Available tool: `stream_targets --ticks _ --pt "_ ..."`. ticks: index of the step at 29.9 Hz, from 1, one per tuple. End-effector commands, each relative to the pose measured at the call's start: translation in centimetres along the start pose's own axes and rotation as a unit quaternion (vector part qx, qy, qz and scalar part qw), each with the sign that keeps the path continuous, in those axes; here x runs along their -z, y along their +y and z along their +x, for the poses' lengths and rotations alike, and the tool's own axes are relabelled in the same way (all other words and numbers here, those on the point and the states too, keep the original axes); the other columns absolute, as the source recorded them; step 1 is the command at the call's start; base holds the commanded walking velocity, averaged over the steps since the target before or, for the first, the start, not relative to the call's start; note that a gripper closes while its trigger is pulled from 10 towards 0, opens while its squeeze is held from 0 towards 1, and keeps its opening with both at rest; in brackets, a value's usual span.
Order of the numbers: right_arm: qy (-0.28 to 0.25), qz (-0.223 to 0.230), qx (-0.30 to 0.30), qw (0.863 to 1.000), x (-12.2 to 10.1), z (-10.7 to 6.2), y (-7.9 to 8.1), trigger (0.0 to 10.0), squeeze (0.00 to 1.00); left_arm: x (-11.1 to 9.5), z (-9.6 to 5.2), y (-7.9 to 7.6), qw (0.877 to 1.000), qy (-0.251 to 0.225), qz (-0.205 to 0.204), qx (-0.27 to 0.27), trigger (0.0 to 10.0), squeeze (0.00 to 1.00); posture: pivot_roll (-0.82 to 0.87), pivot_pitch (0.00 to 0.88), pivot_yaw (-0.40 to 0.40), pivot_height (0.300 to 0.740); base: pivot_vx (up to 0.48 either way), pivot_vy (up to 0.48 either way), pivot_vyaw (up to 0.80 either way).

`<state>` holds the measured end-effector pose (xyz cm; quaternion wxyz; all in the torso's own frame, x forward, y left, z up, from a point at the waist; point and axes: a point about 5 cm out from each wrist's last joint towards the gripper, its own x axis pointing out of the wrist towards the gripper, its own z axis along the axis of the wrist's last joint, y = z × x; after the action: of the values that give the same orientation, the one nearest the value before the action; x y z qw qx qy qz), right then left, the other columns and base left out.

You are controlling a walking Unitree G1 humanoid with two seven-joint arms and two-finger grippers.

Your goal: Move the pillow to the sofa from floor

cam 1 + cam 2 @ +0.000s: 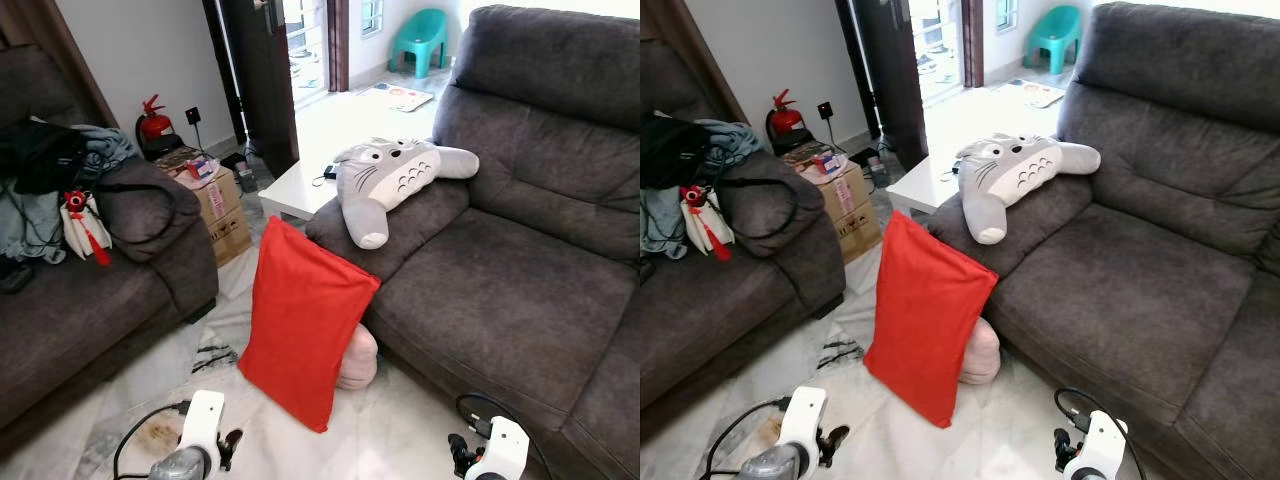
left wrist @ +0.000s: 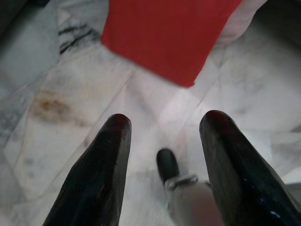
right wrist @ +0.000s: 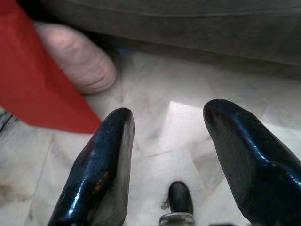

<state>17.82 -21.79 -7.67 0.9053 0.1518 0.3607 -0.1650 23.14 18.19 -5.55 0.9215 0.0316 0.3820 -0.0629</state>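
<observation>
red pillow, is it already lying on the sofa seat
No, the red pillow stands on the marble floor, leaning against the front of the sofa, with both grippers open and apart from it.

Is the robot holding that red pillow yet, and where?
Nothing is held. Both tools, left and right, are open above the floor, short of the red pillow.

Bare floor (image 1: 400, 430) lies open before the red pillow (image 1: 305, 320). Sofa seat (image 1: 500, 300) is free; a plush toy (image 1: 385, 180) occupies its armrest, a pink cushion (image 1: 358, 360) its base.
</observation>
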Motion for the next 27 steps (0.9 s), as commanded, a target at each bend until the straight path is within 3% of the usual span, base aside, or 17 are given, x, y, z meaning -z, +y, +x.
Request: stream_targets --ticks 1,15,23,27 --pt "0.002 0.001 -0.006 1.0 0.3 -0.1 0.2 10.0 0.0 0.1 0.0 0.1 1.0 0.003 0.001 -0.004 10.0 0.0 -0.09 0.0 0.023 0.74 0.0 0.0 0.0" --pt "0.035 -0.02 -0.043 0.998 1.1 0.0 2.1 10.0 0.0 2.6 -1.2 2.3 0.998 0.015 -0.041 -0.046 10.0 0.0 0.03 0.0 -0.029 0.74 0.0 0.0 0.0" --pt "0.047 -0.037 -0.049 0.997 1.3 0.0 2.3 10.0 0.0 2.9 -1.3 2.4 0.998 0.024 -0.04 -0.045 10.0 0.0 0.04 0.0 -0.021 0.74 0.0 0.0 0.0" --pt "0.054 -0.036 -0.049 0.997 1.6 0.0 2.4 10.0 0.0 2.8 -1.3 2.5 0.998 0.027 -0.032 -0.046 10.0 0.0 0.04 0.0 -0.02 0.74 0.382 0.0 0.74"
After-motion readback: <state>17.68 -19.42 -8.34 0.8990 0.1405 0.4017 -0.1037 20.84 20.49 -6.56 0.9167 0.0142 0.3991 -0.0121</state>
